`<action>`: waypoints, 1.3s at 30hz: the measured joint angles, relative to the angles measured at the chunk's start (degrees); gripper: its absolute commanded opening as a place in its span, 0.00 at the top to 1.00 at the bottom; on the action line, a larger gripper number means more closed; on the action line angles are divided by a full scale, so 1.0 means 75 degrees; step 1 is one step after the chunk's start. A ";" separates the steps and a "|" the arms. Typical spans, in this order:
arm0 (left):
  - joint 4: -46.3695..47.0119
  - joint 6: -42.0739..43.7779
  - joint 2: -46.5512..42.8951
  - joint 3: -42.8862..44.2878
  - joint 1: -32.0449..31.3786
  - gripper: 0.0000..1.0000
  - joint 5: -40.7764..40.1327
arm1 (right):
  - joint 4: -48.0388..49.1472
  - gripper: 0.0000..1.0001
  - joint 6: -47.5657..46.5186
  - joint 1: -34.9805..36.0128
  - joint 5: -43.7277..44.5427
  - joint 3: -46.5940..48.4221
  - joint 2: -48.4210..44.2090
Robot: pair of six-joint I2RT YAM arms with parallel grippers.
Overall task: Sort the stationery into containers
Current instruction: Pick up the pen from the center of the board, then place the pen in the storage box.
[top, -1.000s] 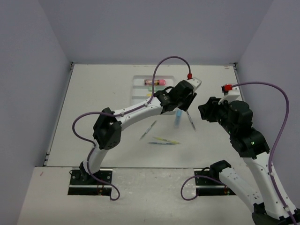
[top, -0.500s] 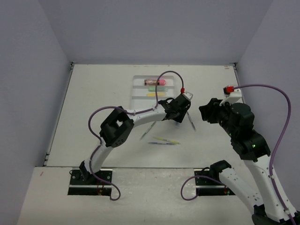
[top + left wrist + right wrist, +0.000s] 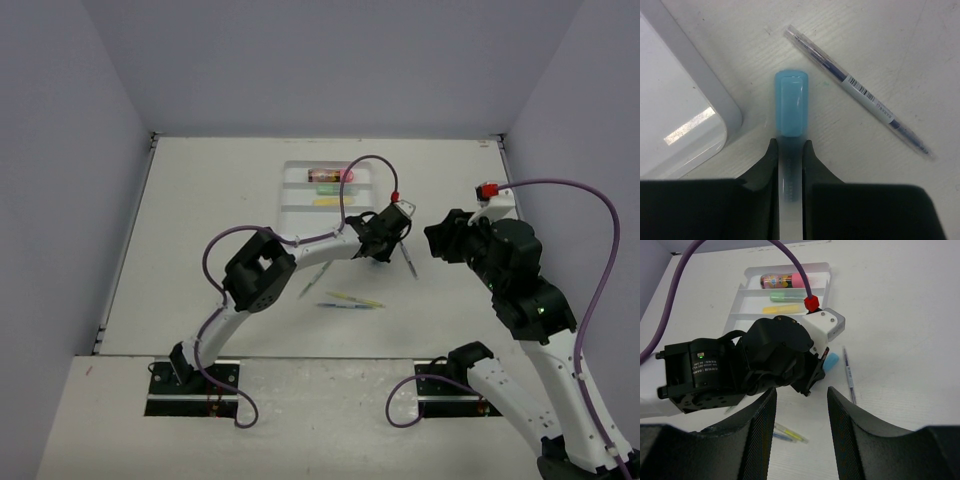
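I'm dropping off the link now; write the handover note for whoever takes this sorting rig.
Left claw: shut on the light-blue plastic highlighter, just outside the corner of the white three-compartment plastic tray.
Right claw: open, holding nothing.
Done: stubby pink tube, green highlighter, yellow highlighter, the two highlighters sharing a compartment.
To do: the light-blue highlighter, the clear thin pen beside it, and the loose thin pens farther from the tray.

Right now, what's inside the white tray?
A pink tube, a green highlighter and a yellow highlighter lie in the tray. Its near part is covered by the left arm, so anything there is unseen.
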 measured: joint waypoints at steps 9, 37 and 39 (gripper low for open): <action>-0.0191 0.2822 -0.1208 -0.0110 -0.0063 1.00 0.0060 | 0.0065 0.54 -0.0017 0.0000 -0.0071 0.0000 0.0050; 0.1397 1.1341 -0.1409 -0.1296 0.2864 0.55 0.3332 | 0.0388 0.49 -0.0127 0.0000 -0.0348 -0.0096 0.1154; 0.1308 1.1255 -0.1408 -0.1300 0.2869 0.44 0.3357 | 0.0350 0.48 -0.0127 -0.0007 -0.0321 -0.0095 0.1500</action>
